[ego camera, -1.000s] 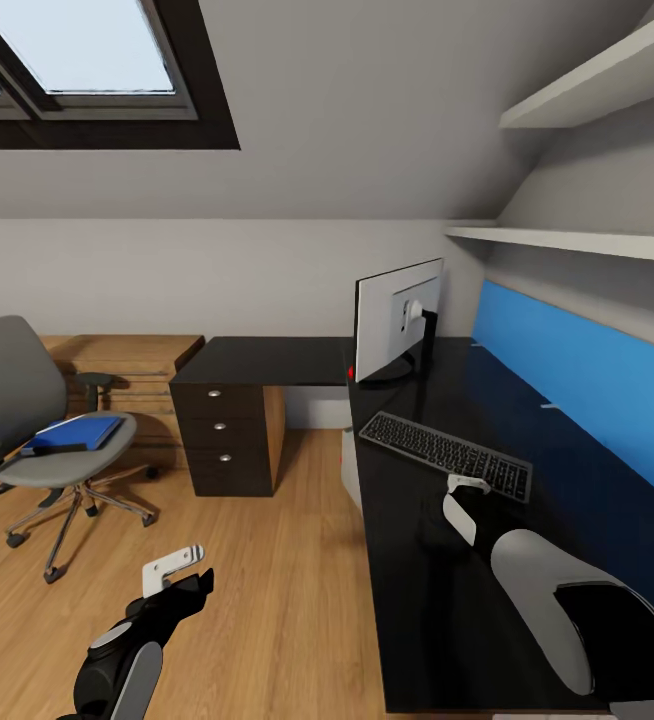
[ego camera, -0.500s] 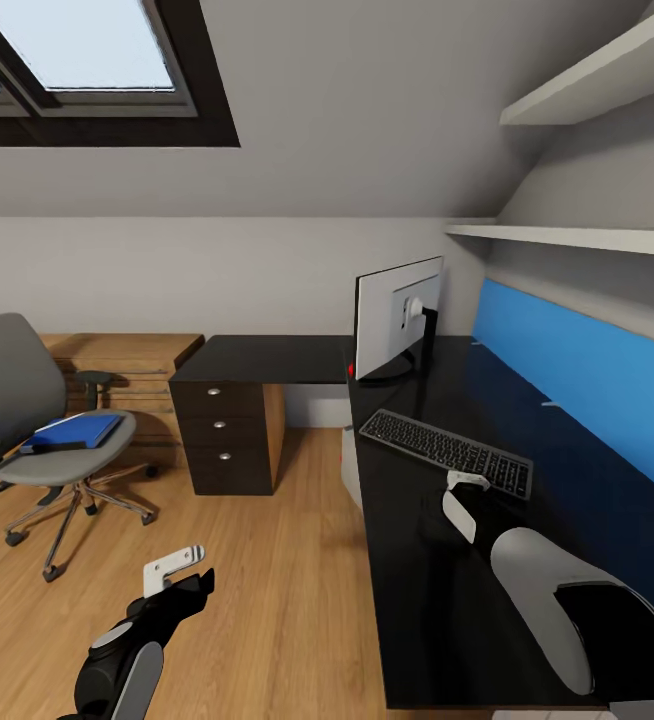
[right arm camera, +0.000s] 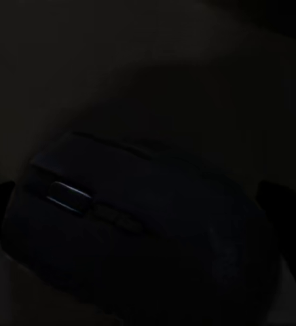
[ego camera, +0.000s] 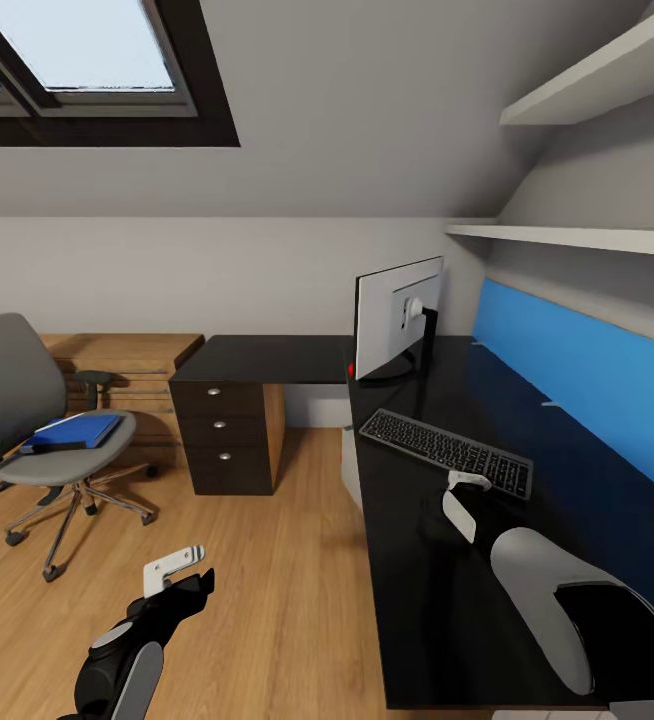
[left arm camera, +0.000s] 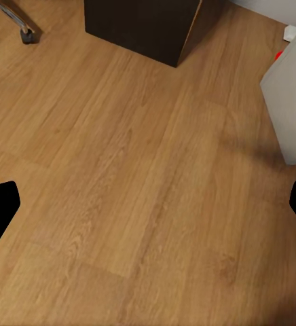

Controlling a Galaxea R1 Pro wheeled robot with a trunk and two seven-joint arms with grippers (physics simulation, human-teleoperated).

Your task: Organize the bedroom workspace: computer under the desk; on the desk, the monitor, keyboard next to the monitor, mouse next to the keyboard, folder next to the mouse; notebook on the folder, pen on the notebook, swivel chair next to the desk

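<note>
The glossy black desk (ego camera: pixel 417 590) carries the monitor (ego camera: pixel 397 318) at its corner and the keyboard (ego camera: pixel 445 455) in front of it. Just before the keyboard's near end, my right gripper (ego camera: pixel 464 497) hangs low over the desktop, shut on the dark mouse (right arm camera: pixel 141 238). The grey swivel chair (ego camera: pixel 27 420) stands apart on the floor at left. The blue folder (ego camera: pixel 75 431) lies on its seat, with the dark notebook (ego camera: pixel 51 447) at the folder's front edge. I cannot make out the pen. The light grey computer (left arm camera: pixel 292 95) sits under the desk. My left gripper (ego camera: pixel 177 570) is open above bare floor.
A dark drawer unit (ego camera: pixel 225 432) with silver knobs stands under the desk's left wing, with a light-wood counter (ego camera: pixel 127 358) behind the chair. A blue wall panel (ego camera: pixel 577 370) and white shelves (ego camera: pixel 567 240) run along the right wall. Wood floor (ego camera: pixel 267 580) lies between chair and desk.
</note>
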